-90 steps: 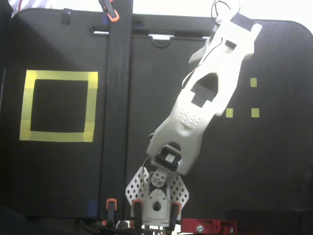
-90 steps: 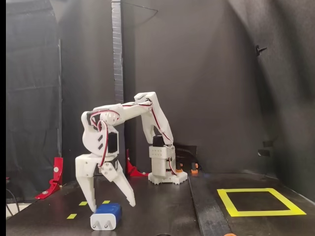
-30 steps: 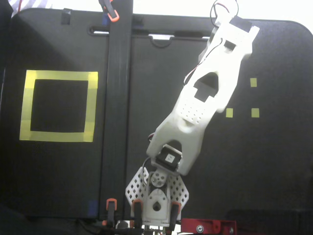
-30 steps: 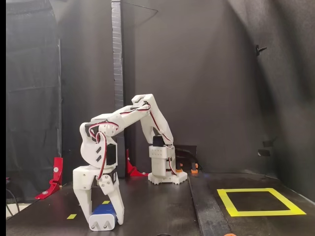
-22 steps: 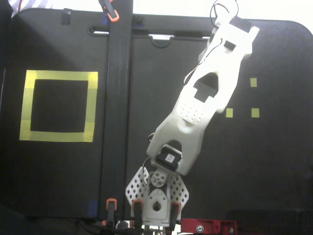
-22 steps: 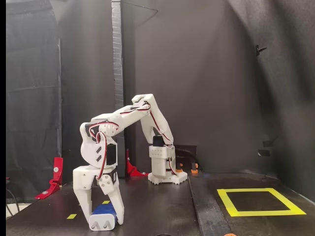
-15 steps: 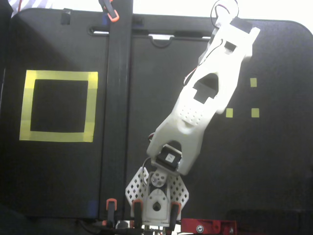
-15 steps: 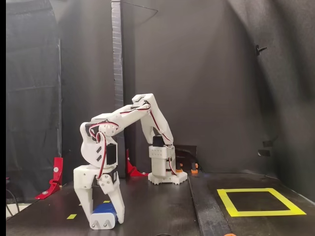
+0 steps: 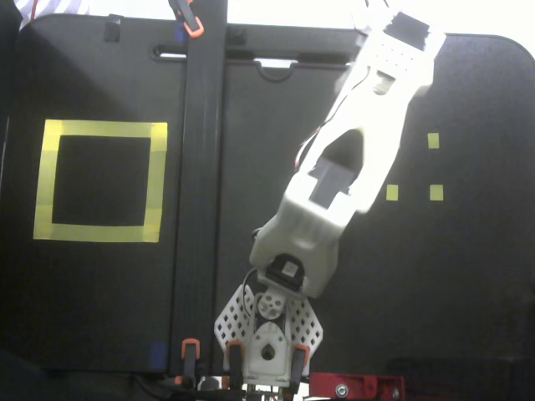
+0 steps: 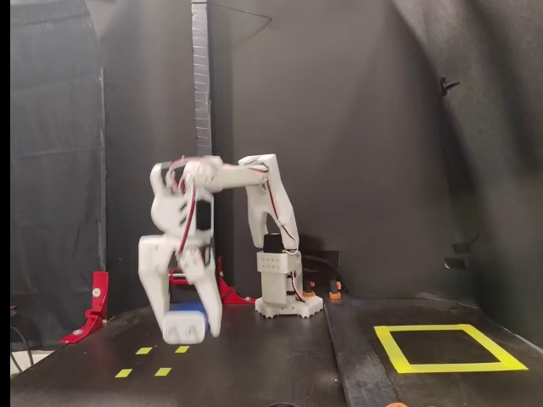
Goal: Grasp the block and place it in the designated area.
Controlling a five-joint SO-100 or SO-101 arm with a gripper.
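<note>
In the side-on fixed view, 4 small yellow squares (image 10: 155, 360) lie on the bench (image 10: 271, 373) nearest the camera, below the gripper (image 10: 188, 329). The gripper hangs clear of the bench, fingers pointing down, closed narrowly on the block (image 10: 186, 320), which sits between the fingertips, its pale face toward the camera and a strip of blue above. The block is off the surface; motion blur softens the arm (image 10: 222, 191) and the block's prongs cannot be made out. To the right of the gripper and well apart, the yellow frame (image 10: 445, 348) lies on the bench with only black surface inside it. Farther back stand the arm's base (image 10: 284, 288) and a red clamp (image 10: 93, 305) at the left.

The top-down fixed view shows none of the grasp: the white arm (image 9: 347, 167) stretches from its base (image 9: 269, 334) at the bottom edge up to the top right and covers both gripper and block. That view does show the frame (image 9: 100, 180) far left of the arm, beyond a dark upright strip (image 9: 199, 192), and only 3 of the small squares (image 9: 414, 180) to the arm's right.
</note>
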